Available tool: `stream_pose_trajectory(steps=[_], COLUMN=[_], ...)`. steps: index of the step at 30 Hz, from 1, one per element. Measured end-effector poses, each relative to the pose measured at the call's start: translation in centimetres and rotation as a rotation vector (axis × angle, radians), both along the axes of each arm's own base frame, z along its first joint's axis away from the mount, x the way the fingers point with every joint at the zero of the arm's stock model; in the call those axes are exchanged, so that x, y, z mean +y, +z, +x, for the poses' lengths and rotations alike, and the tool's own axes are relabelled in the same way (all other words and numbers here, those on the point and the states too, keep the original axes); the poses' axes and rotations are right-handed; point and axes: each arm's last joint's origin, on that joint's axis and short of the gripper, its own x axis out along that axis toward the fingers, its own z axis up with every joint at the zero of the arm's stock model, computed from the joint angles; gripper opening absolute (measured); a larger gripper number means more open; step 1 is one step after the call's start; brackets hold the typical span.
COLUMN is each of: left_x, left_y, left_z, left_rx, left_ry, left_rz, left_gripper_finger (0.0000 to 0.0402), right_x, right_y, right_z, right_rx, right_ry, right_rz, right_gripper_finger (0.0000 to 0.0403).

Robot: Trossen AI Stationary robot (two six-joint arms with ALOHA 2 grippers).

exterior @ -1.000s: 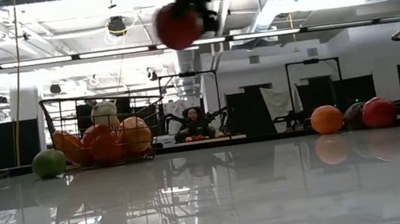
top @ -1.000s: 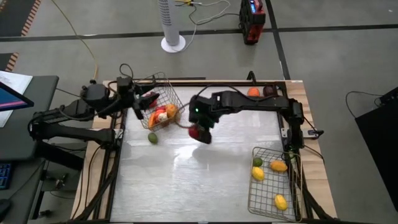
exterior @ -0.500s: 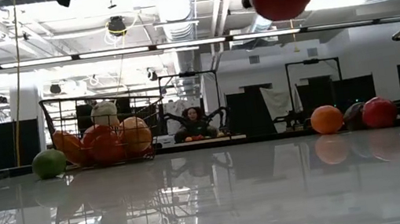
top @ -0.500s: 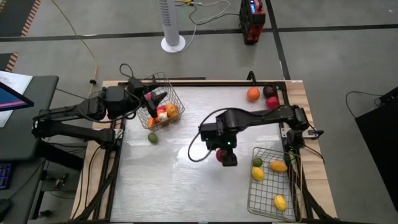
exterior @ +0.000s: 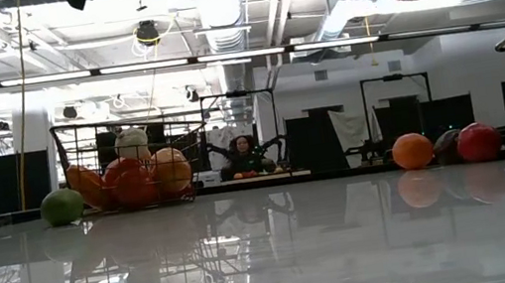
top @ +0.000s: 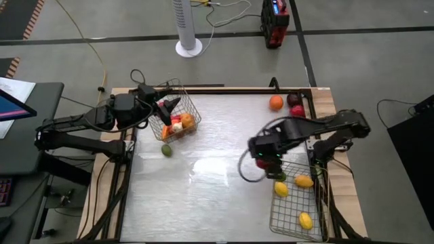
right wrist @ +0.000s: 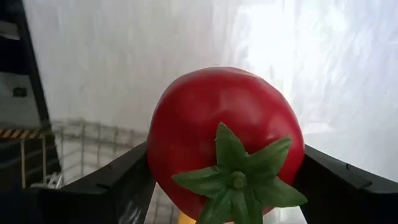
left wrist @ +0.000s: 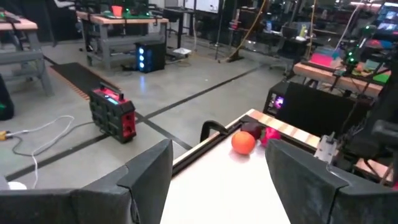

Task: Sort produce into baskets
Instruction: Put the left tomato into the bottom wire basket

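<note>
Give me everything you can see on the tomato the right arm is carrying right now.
The tomato is a glossy, smooth red toy, plastic by the look, with a green star-shaped calyx facing the wrist camera. The right gripper has it clamped between both dark fingers, one on each flank. It hangs well above the table, at the far-left corner of the right-hand basket, touching nothing else.

Shiny white table (top: 203,196) with wood edges. Sitting on it: two wire baskets (top: 178,116) (top: 298,200), a loose lime (top: 166,150), plus an orange (top: 275,102) and couple reddish fruits (top: 296,105) in the corner.
</note>
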Motion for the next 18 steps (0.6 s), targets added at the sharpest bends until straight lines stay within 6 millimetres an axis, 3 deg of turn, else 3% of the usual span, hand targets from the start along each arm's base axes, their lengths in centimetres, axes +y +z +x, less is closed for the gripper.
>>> stream_pose_trajectory(steps=[9, 18], left_x=[0.2, 0.3], left_y=[0.0, 0.0], left_z=[-0.2, -0.1], left_rx=[0.056, 0.079], left_ry=[0.083, 0.103], left_rz=[0.076, 0.099], left_gripper_finger=[0.0245, 0.0245], right_x=[2.6, 4.7], right_y=[-3.0, -5.5], right_z=[-6.4, -9.5], right_rx=[0.175, 0.289], right_ry=[-0.151, -0.266], right_rz=[0.123, 0.126], right_gripper_finger=[0.0353, 0.0393])
